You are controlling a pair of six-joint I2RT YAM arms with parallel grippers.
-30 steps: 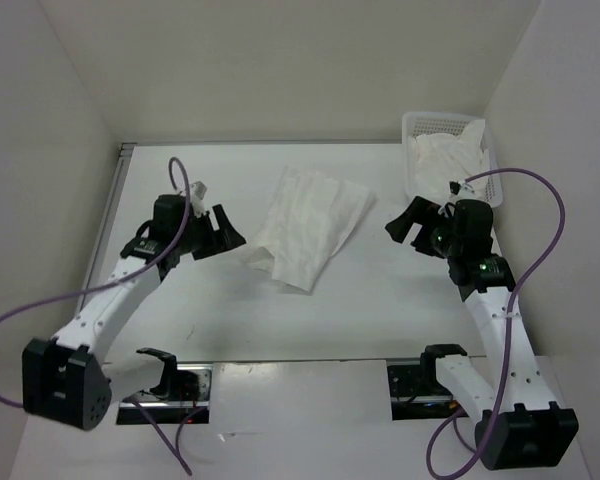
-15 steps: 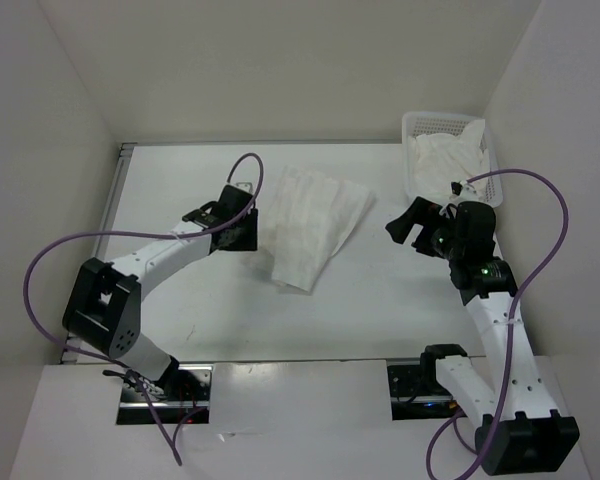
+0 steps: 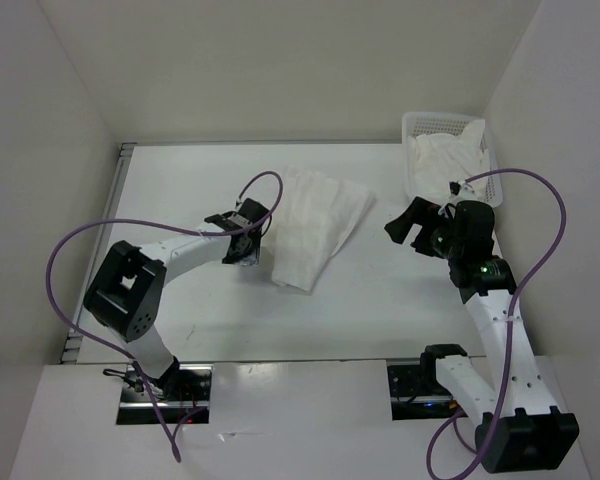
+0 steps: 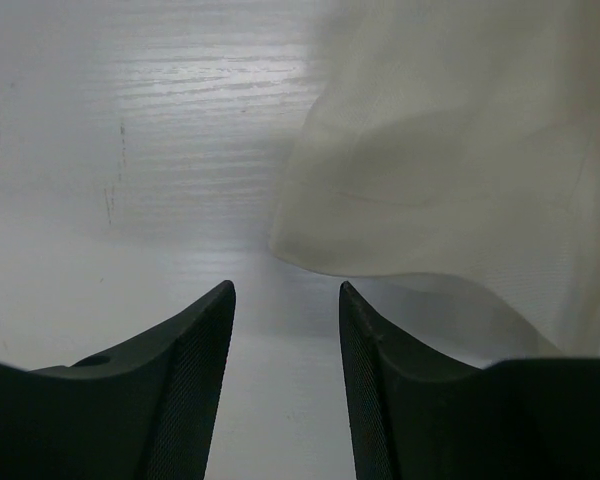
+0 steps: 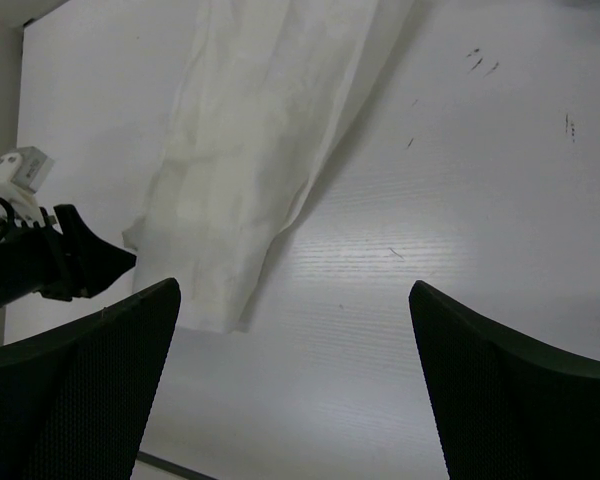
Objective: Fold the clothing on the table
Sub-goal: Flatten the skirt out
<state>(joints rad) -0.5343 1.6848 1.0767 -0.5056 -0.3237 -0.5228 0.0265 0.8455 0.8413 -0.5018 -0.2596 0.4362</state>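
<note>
The left gripper (image 4: pixel 285 290) is held low over the large flat white counter (image 3: pixel 180 180), jaws apart and empty, just beside the left edge of the thin white pleated fabric garment (image 3: pixel 313 222), which is spread mid-counter. The right gripper (image 3: pixel 405 222) is held wide apart and empty to its right.

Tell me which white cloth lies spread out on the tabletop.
The thin white pleated garment at mid-table, beside the left pincer; the other white cloth is heaped in the white mesh plastic basket at far right.
</note>
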